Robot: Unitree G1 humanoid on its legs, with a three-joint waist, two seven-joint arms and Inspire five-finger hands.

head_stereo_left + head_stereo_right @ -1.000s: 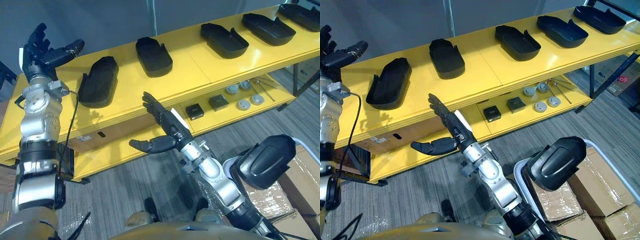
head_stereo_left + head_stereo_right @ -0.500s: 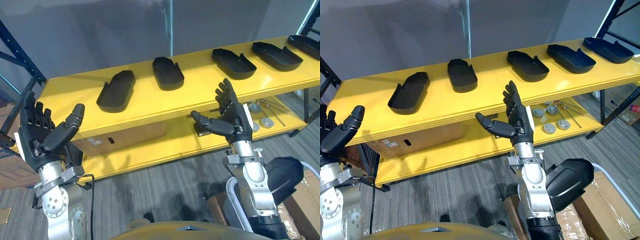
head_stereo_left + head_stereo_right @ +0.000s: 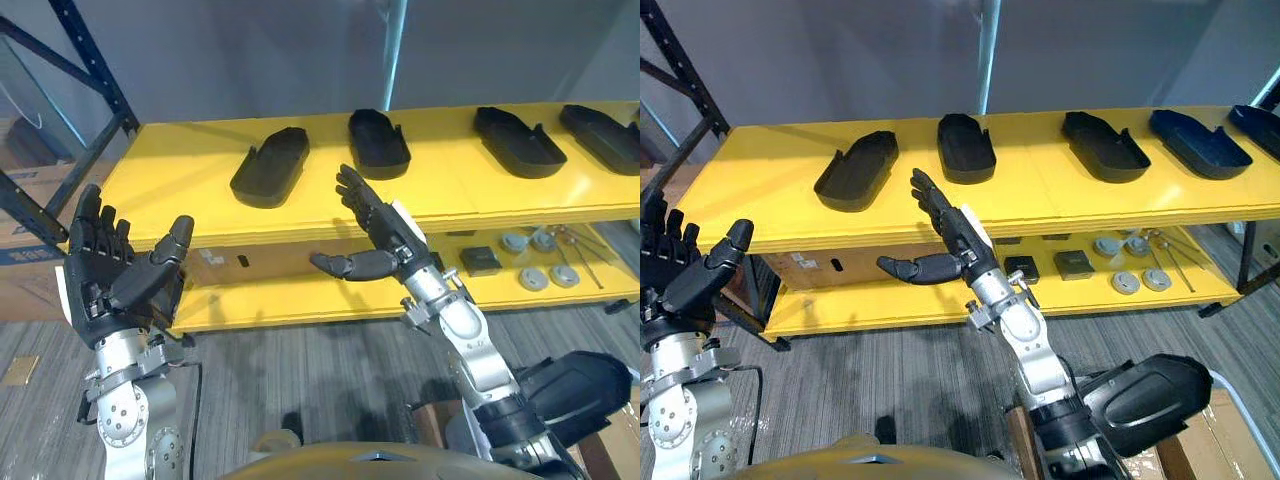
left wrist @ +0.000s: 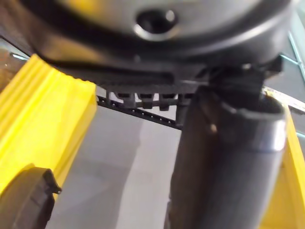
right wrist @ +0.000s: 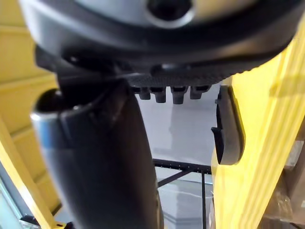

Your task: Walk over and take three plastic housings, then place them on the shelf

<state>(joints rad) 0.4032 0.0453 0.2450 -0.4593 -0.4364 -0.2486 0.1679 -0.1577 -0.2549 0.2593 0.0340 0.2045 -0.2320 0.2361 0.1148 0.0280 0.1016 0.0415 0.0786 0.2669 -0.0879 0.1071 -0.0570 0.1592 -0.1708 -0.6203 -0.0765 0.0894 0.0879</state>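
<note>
1. Left eye view: my left hand (image 3: 118, 285) is held up low on the left. Its fingers are spread, the thumb is out and it carries nothing.
2. My right hand (image 3: 385, 238) is stretched toward the front edge of the yellow shelf (image 3: 190, 190). Its fingers are straight and fanned, the thumb sticks sideways, and it is empty too, touching no housing.
3. Past the hands, five black plastic housings (image 3: 966, 147) lie in a row on the top board, spaced apart. The second housing from the left lies nearest my right hand.
4. Progress, as I judge it: nothing is in hand. More than three housings sit on the shelf, but I can't tell whether any count as delivered. If none do, the whole pick-and-place is still ahead.
5. Writing: the cardboard box (image 3: 830, 265) under the top board has a pale label, too small to read. The small parts (image 3: 540, 272) on the lower board show no legible print.
</note>
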